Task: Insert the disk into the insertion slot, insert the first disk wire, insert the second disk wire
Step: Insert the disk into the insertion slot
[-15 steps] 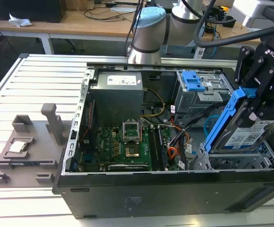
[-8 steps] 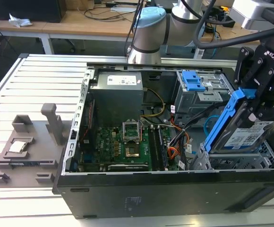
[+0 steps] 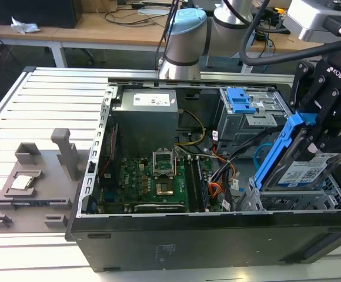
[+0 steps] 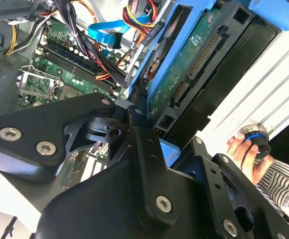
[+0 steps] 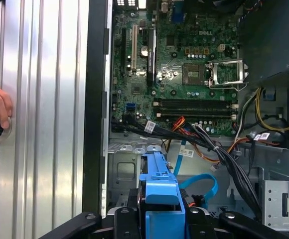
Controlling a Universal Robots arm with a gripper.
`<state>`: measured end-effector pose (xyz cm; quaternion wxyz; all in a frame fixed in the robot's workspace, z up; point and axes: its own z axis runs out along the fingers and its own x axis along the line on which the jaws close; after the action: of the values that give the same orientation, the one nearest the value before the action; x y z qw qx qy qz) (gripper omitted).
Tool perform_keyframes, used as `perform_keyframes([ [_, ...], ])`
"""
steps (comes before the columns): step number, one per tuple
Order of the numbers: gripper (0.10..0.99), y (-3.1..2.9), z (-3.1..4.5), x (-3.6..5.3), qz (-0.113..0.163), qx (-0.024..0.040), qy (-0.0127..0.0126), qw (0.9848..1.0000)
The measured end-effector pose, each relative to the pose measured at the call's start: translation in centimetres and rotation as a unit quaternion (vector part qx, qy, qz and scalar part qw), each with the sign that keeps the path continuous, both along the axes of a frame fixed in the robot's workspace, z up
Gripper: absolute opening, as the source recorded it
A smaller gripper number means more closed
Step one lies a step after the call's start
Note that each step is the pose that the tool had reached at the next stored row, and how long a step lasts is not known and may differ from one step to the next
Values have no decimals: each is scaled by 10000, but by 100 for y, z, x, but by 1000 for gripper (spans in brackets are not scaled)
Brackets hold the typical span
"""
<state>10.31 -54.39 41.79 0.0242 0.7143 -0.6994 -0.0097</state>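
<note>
Disk point(image 3: 304, 171) (rigid, fairly heavy, shock-sensitive) held tilted above insertion slot point(image 3: 294, 201); hand point(image 3: 323, 141) clamped on its blue carrier point(image 3: 283, 147), probably the safest hold for fragile electronics.

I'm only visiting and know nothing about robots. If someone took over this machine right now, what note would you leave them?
End effector: the black end effector is shut on the silver metal hard disk in its bright blue plastic carrier frame.
Where: the disk hangs tilted over the silver perforated sheet-metal drive bay, at the exterior view's right inside the open black computer case.
Done: the disk is in the grasp.
Left: the disk is not in the bay. Its connector edge carries no wire. A blue flat cable lies loose in the case.
</note>
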Motion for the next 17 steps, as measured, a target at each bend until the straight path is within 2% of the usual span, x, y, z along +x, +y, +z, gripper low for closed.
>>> perform_keyframes([
  [17, 365, 0, -64, 0, 0, 1, 1, 10000],
])
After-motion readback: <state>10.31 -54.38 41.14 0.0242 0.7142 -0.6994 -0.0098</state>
